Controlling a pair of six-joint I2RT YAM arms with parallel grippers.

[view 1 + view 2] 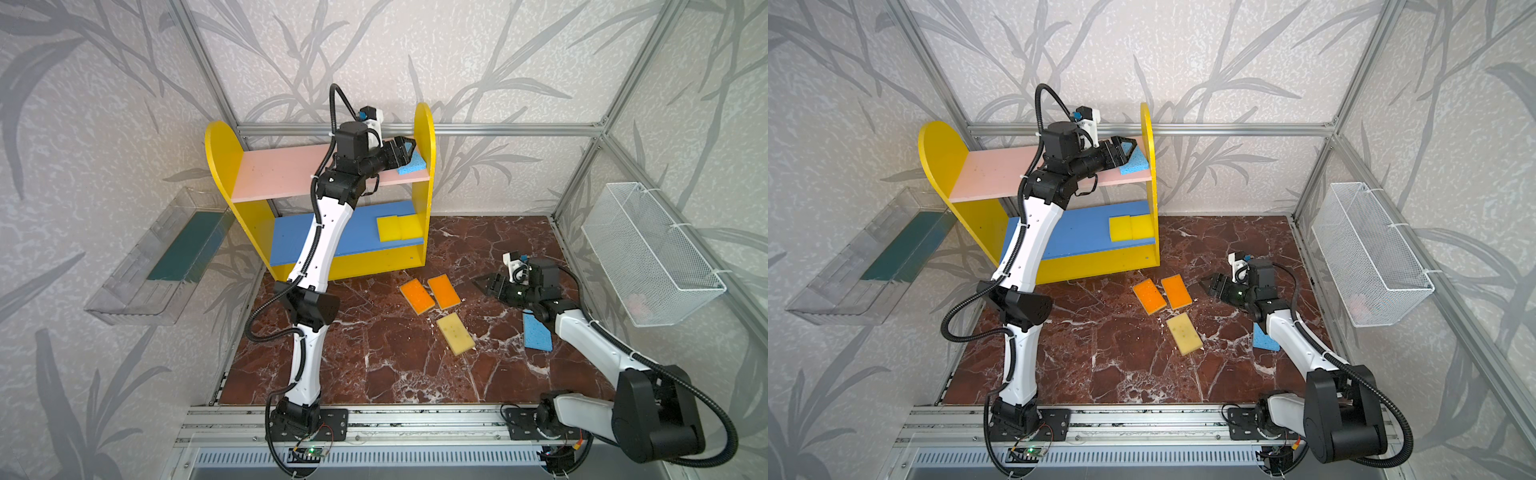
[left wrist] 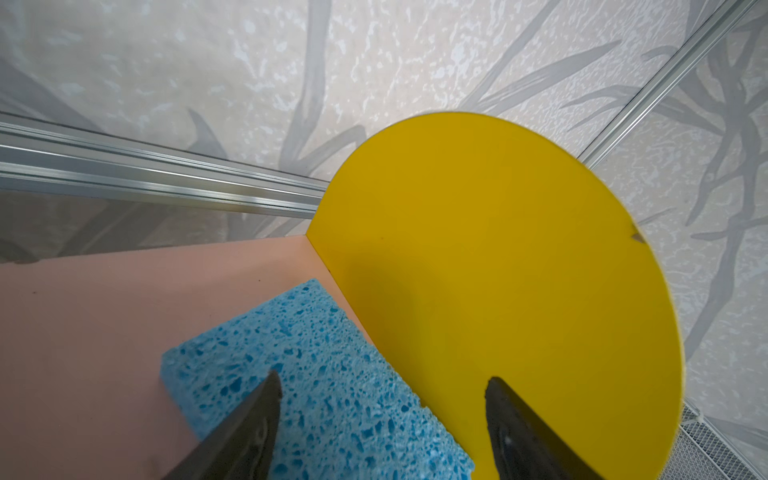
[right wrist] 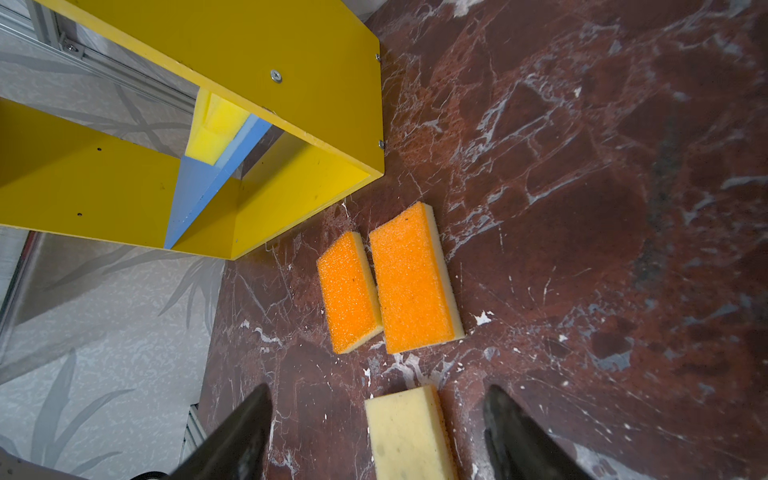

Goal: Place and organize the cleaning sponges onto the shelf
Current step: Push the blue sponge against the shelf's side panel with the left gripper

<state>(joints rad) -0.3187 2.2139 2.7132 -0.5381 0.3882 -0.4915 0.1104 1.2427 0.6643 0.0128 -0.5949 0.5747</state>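
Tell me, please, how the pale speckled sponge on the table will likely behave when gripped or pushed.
The pale sponge looks like soft foam, so it probably squashes when gripped and weighs little. Lying flat on the marble table, it should slide rather than roll or tip.

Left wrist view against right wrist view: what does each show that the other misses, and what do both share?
Left wrist only: a light blue sponge lying on the pink upper board, the open left end effector over it. Right wrist only: two orange sponges and a pale yellow sponge on the marble tabletop, bright yellow sponges on the blue middle board, the open right end effector. Both: the shelf's yellow side panel and the leaf-patterned wall.
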